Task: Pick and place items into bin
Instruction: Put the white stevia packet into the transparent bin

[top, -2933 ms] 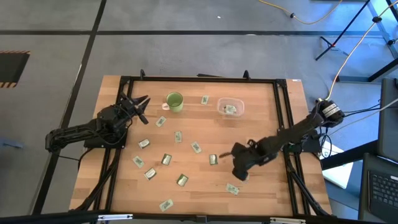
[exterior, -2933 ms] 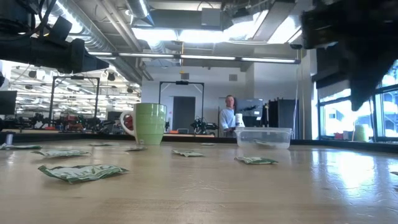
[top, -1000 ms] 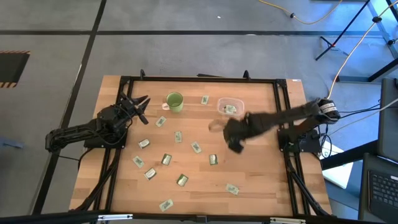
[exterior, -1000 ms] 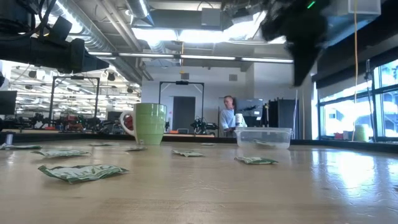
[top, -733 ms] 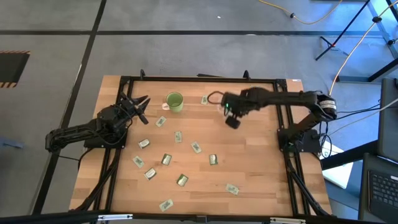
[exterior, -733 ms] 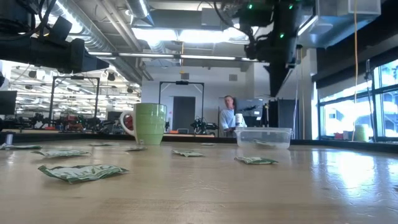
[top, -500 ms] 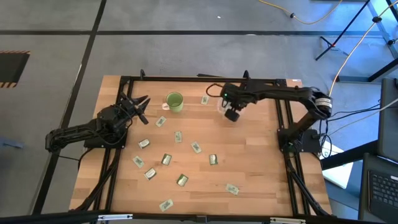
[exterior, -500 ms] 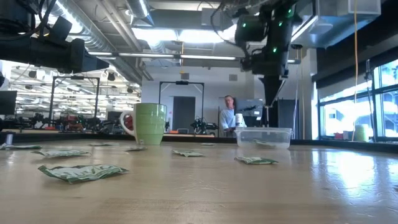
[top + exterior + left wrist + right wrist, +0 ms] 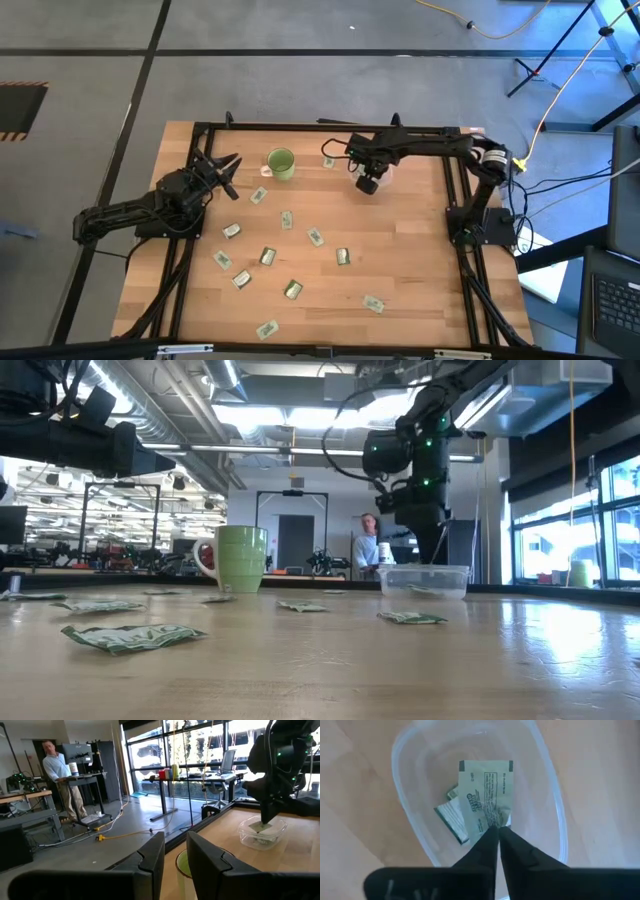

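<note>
High view: the right hand (image 9: 368,184) has swung from mid-table to over the bin (image 9: 550,810), pinching a packet (image 9: 485,790).

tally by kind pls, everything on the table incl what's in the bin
Clear bin: 1
Green mug: 1
Loose packets: 12
Packets lying in the bin: 2
Packet in the right gripper, over the bin: 1
Total: 17

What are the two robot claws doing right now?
Left gripper: open, holding nothing, waiting near the green mug.
Right gripper: pinching a packet over the bin.
</note>
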`<action>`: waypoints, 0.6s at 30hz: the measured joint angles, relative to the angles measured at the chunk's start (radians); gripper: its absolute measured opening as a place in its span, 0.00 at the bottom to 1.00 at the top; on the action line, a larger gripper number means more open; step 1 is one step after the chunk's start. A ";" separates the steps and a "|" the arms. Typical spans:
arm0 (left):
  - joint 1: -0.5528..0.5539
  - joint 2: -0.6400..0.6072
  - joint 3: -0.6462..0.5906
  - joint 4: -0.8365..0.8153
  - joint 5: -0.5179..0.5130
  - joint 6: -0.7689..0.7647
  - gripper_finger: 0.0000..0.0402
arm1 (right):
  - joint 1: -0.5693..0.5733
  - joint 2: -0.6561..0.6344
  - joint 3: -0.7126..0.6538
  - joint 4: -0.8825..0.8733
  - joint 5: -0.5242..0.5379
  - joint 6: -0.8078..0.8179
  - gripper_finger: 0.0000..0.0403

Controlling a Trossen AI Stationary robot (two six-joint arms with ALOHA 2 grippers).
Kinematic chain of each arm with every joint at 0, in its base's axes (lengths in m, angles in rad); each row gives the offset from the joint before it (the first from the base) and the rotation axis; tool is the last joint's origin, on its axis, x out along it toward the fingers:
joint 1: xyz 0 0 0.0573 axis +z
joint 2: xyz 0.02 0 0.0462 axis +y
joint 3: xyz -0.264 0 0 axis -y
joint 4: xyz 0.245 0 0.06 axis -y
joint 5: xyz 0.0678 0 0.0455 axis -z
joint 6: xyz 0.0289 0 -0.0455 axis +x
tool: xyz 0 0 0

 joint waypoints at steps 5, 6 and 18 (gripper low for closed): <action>0.000 0.000 0.000 0.000 0.000 0.000 0.19 | 0.000 -0.002 0.000 0.027 0.000 -0.004 0.13; 0.000 0.000 0.000 0.000 0.000 0.000 0.19 | 0.000 -0.002 0.000 0.025 0.000 -0.005 0.15; 0.000 0.000 0.000 0.000 0.000 0.000 0.19 | 0.009 -0.019 0.001 -0.007 0.000 0.052 0.28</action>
